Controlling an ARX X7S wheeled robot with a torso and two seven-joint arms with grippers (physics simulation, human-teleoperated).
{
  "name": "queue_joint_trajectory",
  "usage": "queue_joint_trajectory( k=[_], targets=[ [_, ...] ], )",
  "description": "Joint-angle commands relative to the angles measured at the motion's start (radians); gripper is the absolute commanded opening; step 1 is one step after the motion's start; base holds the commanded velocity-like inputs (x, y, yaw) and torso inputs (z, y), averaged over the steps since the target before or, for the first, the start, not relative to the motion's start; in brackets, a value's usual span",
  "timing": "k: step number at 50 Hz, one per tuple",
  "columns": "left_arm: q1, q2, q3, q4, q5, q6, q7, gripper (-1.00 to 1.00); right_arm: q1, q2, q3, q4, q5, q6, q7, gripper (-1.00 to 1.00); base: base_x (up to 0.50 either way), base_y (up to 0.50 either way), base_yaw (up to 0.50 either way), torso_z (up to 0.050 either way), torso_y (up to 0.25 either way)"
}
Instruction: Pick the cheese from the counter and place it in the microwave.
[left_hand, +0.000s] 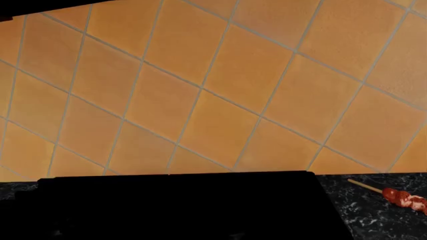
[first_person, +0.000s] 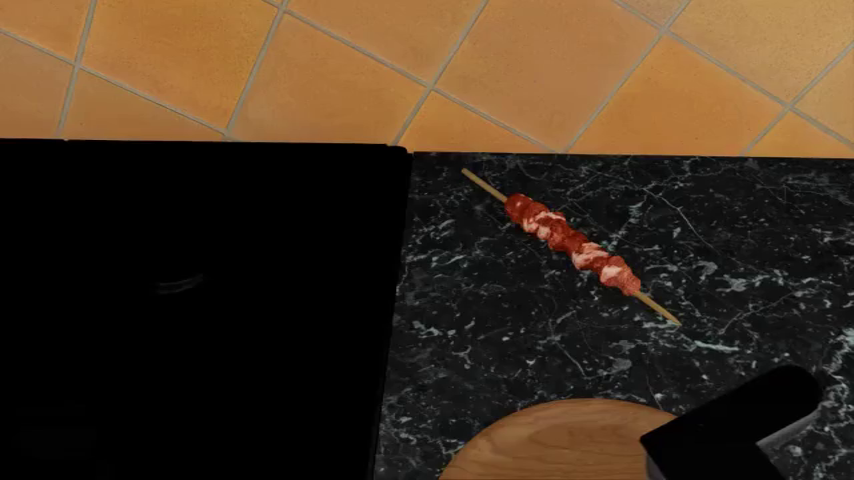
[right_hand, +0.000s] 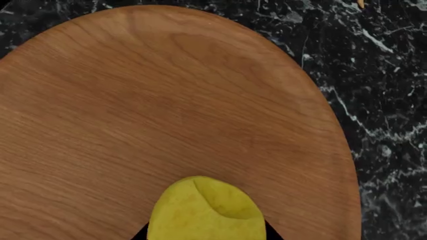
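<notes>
The cheese (right_hand: 205, 212), a pale-yellow chunk with a notched top, sits over the round wooden board (right_hand: 167, 100) in the right wrist view. My right gripper (right_hand: 203, 236) has dark finger edges tight against both sides of the cheese, so it is shut on it. In the head view only the dark right arm (first_person: 731, 430) shows, beside the board's far edge (first_person: 561, 440); the cheese is hidden there. The black marble counter (first_person: 534, 320) lies under the board. My left gripper does not show against the black stove top (left_hand: 173, 205). The microwave is out of view.
A red meat skewer (first_person: 571, 244) lies on the counter beyond the board, also seen in the left wrist view (left_hand: 403, 197). The matte-black stove top (first_person: 200, 310) fills the left. An orange tiled wall (first_person: 441, 60) runs along the back.
</notes>
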Motion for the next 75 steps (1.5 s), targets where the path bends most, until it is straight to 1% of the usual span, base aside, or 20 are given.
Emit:
queue_joint_trajectory(
  k=[1, 10, 15, 19, 27, 32, 36, 38, 40, 46, 51, 55, 64, 75],
  targets=[
    [0.007, 0.018, -0.021, 0.000, -0.024, 0.035, 0.049, 1.00, -0.003, -0.016, 0.040, -0.005, -0.019, 0.038, -0.032, -1.00, 0.00, 0.00, 0.00, 0.000, 0.000],
    [0.010, 0.011, -0.020, -0.003, -0.017, 0.040, 0.057, 1.00, 0.101, 0.012, 0.091, -0.039, 0.057, 0.101, -0.002, -1.00, 0.00, 0.00, 0.00, 0.000, 0.000],
    [0.008, 0.011, -0.018, -0.004, -0.018, 0.042, 0.056, 1.00, 0.196, 0.035, 0.146, -0.051, 0.123, 0.141, 0.016, -1.00, 0.00, 0.00, 0.00, 0.000, 0.000],
    [0.009, 0.010, -0.016, -0.009, -0.014, 0.041, 0.059, 1.00, 0.229, 0.050, 0.177, -0.066, 0.144, 0.128, 0.026, -1.00, 0.00, 0.00, 0.00, 0.000, 0.000],
    [0.004, 0.005, -0.020, -0.008, -0.021, 0.045, 0.055, 1.00, 0.246, 0.133, 0.257, -0.133, 0.108, -0.072, 0.049, -1.00, 0.00, 0.00, 0.00, 0.000, 0.000],
    [0.000, 0.002, -0.021, -0.011, -0.020, 0.045, 0.057, 1.00, 0.252, 0.157, 0.285, -0.179, 0.104, -0.136, 0.046, -1.00, 0.00, 0.00, 0.00, 0.000, 0.000],
    [0.001, -0.001, -0.022, -0.012, -0.018, 0.046, 0.057, 1.00, 0.220, 0.172, 0.287, -0.212, 0.049, -0.238, 0.059, -1.00, 0.00, 0.00, 0.00, 0.000, 0.000],
    [0.005, -0.003, -0.023, -0.013, -0.013, 0.048, 0.058, 1.00, 0.201, 0.189, 0.293, -0.239, 0.024, -0.337, 0.077, -1.00, 0.00, 0.00, 0.00, 0.000, 0.000],
    [0.004, -0.006, -0.024, -0.014, -0.015, 0.047, 0.055, 1.00, 0.196, 0.181, 0.295, -0.286, -0.005, -0.360, 0.118, -1.00, 0.00, 0.00, 0.00, 0.000, 0.000],
    [0.000, -0.005, -0.025, -0.018, -0.018, 0.047, 0.052, 1.00, 0.172, 0.188, 0.299, -0.338, -0.061, -0.444, 0.169, -1.00, 0.00, 0.00, 0.00, 0.000, 0.000],
    [-0.001, -0.006, -0.025, -0.017, -0.019, 0.046, 0.047, 1.00, 0.144, 0.222, 0.302, -0.396, -0.196, -0.542, 0.244, -1.00, 0.00, 0.00, 0.00, 0.000, 0.000],
    [0.008, -0.010, -0.026, -0.020, -0.012, 0.049, 0.052, 1.00, 0.114, 0.223, 0.292, -0.425, -0.236, -0.609, 0.266, -1.00, 0.00, 0.00, 0.00, 0.000, 0.000],
    [0.000, -0.005, -0.027, -0.025, -0.021, 0.050, 0.053, 1.00, 0.097, 0.227, 0.291, -0.450, -0.264, -0.636, 0.292, -1.00, 0.00, 0.02, 0.00, 0.000, 0.000],
    [0.011, -0.008, -0.024, -0.019, -0.012, 0.047, 0.049, 1.00, 0.051, 0.203, 0.271, -0.475, -0.329, -0.681, 0.307, -1.00, 0.00, 0.29, 0.00, 0.000, 0.000]
  ],
)
